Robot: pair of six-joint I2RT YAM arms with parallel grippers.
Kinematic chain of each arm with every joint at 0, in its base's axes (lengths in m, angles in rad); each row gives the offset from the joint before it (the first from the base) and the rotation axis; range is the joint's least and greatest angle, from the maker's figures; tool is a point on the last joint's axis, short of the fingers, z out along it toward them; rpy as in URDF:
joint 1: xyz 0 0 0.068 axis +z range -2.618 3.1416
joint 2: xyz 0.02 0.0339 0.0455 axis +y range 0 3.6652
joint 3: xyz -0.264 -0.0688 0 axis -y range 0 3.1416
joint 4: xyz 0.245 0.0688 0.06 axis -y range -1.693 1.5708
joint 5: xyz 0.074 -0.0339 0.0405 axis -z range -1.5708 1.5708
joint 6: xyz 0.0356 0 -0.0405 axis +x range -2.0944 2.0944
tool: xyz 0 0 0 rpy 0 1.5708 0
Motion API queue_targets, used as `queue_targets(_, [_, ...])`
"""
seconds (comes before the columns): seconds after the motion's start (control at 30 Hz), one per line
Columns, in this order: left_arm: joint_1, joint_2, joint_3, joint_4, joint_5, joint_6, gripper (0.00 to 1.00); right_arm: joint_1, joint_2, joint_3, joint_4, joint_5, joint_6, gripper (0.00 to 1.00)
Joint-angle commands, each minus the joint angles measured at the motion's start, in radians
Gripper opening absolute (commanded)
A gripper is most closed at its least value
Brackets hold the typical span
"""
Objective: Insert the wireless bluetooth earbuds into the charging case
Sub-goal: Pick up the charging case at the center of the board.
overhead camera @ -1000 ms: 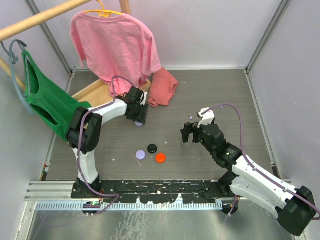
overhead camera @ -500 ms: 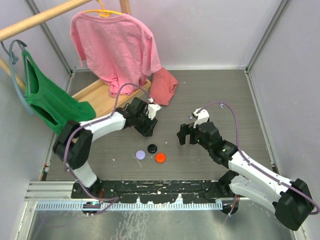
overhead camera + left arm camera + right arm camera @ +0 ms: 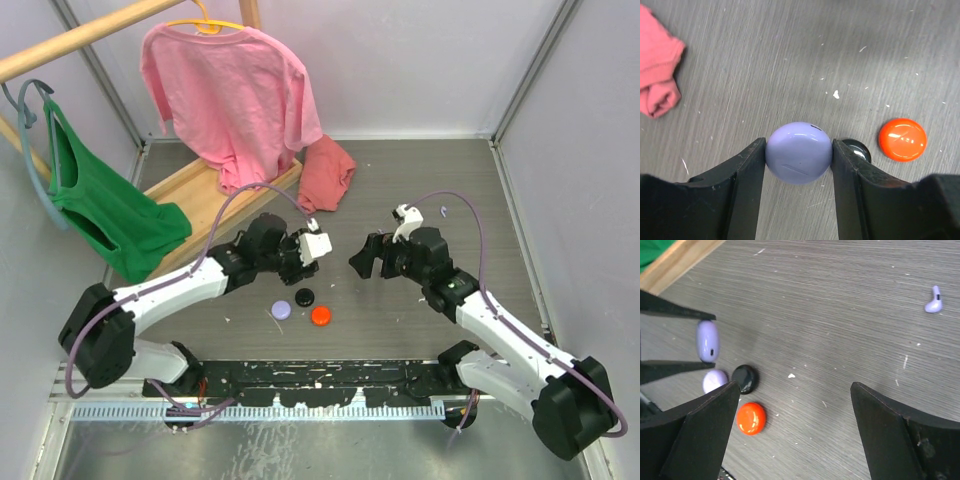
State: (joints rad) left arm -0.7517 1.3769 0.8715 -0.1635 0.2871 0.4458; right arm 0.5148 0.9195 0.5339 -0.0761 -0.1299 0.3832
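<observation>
Left fingers [image 3: 747, 170]: partly closed, clamped on either side of the lavender case [image 3: 798, 152], one finger flat against each side.
Lavender case: a smooth rounded shell that fills the gap between the left fingers; seen edge-on from the right wrist, with a small dark mark on its rim.
Right fingers [image 3: 710, 425]: spread wide, holding nothing and touching nothing, with bare table [image 3: 420, 170] between them.
Lavender earbud [image 3: 933, 301]: lies alone on the table, well apart from the case and the pucks, on the far right of the right wrist view.
Other earbuds: cannot be made out.
Lavender puck [image 3: 715, 381]: on the table, just beside the black puck [image 3: 745, 378].
Orange-red puck [image 3: 751, 418]: on the table near the black puck, not touching it.
Black puck from the left wrist: half hidden behind one finger.
Arms: in the top view both reach toward the table's middle, fingers facing each other and apart.
Pink cloth [image 3: 657, 80]: crumpled at the left edge of the left wrist view.
</observation>
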Motion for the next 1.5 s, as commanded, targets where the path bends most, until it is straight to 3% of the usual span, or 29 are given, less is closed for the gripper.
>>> queue_targets(0.0, [-0.052,-0.098,-0.049,0.154,0.039,0.174,0.39,-0.038,0.024,0.072,0.078,-0.187,0.046,0.97])
queue_targets(0.37, [-0.173,-0.189,-0.014,0.069,0.005,0.365,0.40,-0.039,0.128,0.131,0.218,-0.518,0.115,0.87])
queue_targets(0.7, [-0.230,-0.179,0.030,0.014,-0.037,0.416,0.40,0.021,0.209,0.153,0.232,-0.595,0.098,0.76])
queue_targets(0.9, [-0.244,-0.182,0.034,0.006,-0.037,0.441,0.41,0.034,0.225,0.140,0.278,-0.584,0.113,0.63])
queue_targets(1.23, [-0.256,-0.189,0.025,0.002,-0.047,0.436,0.44,0.033,0.210,0.129,0.289,-0.577,0.116,0.26])
queue_targets(1.47, [-0.260,-0.217,0.009,0.033,-0.096,0.382,0.52,0.033,0.180,0.117,0.297,-0.550,0.118,0.11])
